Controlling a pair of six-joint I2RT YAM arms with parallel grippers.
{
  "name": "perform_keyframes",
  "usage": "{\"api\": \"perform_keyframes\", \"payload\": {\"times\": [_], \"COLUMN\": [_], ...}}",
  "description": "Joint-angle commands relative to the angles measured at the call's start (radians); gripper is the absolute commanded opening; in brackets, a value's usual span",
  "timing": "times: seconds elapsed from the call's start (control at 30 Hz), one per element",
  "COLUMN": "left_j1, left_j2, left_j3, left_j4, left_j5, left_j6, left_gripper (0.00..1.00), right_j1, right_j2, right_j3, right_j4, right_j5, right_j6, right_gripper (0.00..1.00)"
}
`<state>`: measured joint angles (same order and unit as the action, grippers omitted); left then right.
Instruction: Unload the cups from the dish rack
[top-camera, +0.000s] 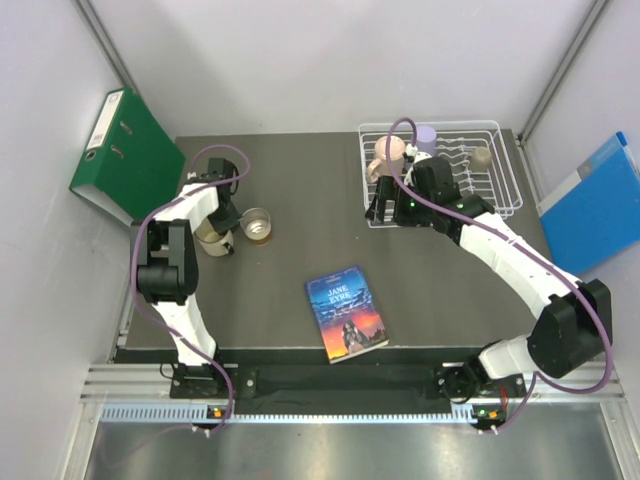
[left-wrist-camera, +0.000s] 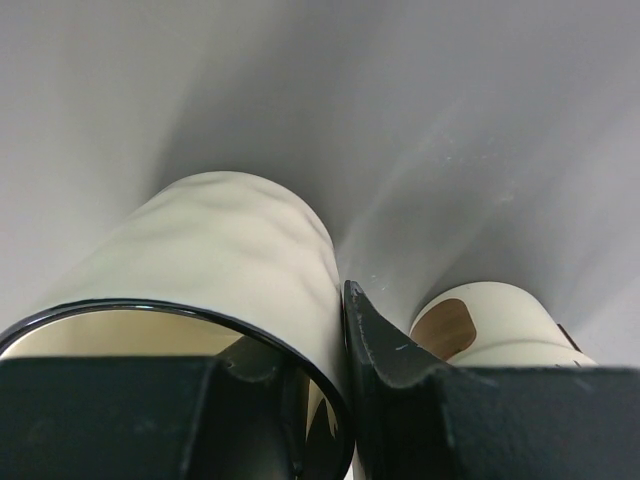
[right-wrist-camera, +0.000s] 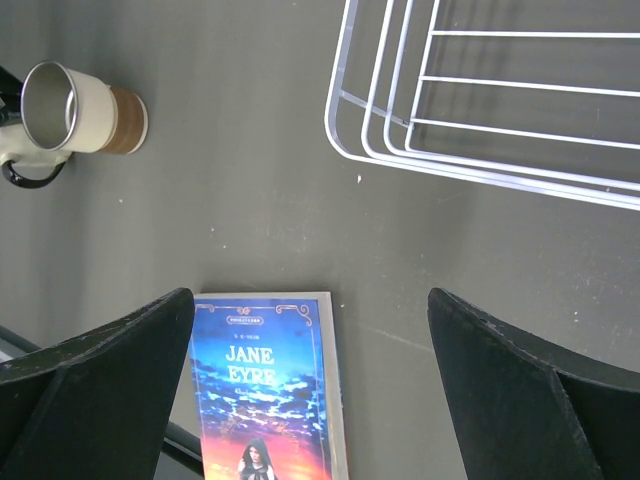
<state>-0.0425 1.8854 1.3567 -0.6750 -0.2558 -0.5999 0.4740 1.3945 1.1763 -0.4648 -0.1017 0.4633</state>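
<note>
Your left gripper is narrowed to a slim gap and pinches the wall of the cream cup. One finger presses the outside of the wall and the other sits inside the mouth, under the thin dark rim. The cup is dimpled and round-sided. Just past the outer finger stands a second cup, cream with a brown band, close by but apart from the held one in the top view.

Your right gripper is spread as wide as it goes and holds nothing. Its matte black fingers hang above the dark grey table. A glossy paperback book lies flat between them, nearer the finger on the left of the wrist view. Ahead of the other finger is the rounded corner of the dish rack, thin white wire, untouched. Open tabletop separates that corner from the book's edge.

In the rack, beyond the fingertips, sit the pink cup, the lilac tumbler and the beige mug.
</note>
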Motion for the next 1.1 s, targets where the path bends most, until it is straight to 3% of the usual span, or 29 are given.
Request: {"api": "perform_keyframes", "payload": {"times": [0.0, 0.23, 0.33, 0.6, 0.8, 1.07], "left_j1": [0.006, 0.006, 0.006, 0.006, 0.004, -0.056], "left_j2": [-0.023, -0.065, -0.078, -0.143, -0.225, -0.354], "left_j3": [0.055, 0.062, 0.068, 0.130, 0.220, 0.196], "left_j4": [0.022, 0.017, 0.011, -0.047, -0.063, 0.014], "left_j5": [-0.005, -0.019, -0.028, -0.083, -0.045, 0.076], "left_j6": [-0.003, -0.003, -0.005, -0.028, -0.043, -0.054], "left_gripper": [0.15, 0.46, 0.54, 0.67, 0.72, 0.74], "right_j1": [0.011, 0.015, 0.018, 0.026, 0.035, 0.035], "right_j2": [0.001, 0.017, 0.021, 0.020, 0.024, 0.069], "right_j3": [0.026, 0.040, 0.046, 0.049, 0.077, 0.175], "right_j4": [0.006, 0.003, 0.005, 0.002, -0.023, -0.058], "right_j5": [0.005, 0.000, 0.000, 0.010, 0.057, 0.319], "right_j6": [-0.012, -0.012, -0.012, -0.014, -0.015, -0.025], "right_gripper": [1.00, 0.99, 0.99, 1.00, 1.00, 1.00]}}
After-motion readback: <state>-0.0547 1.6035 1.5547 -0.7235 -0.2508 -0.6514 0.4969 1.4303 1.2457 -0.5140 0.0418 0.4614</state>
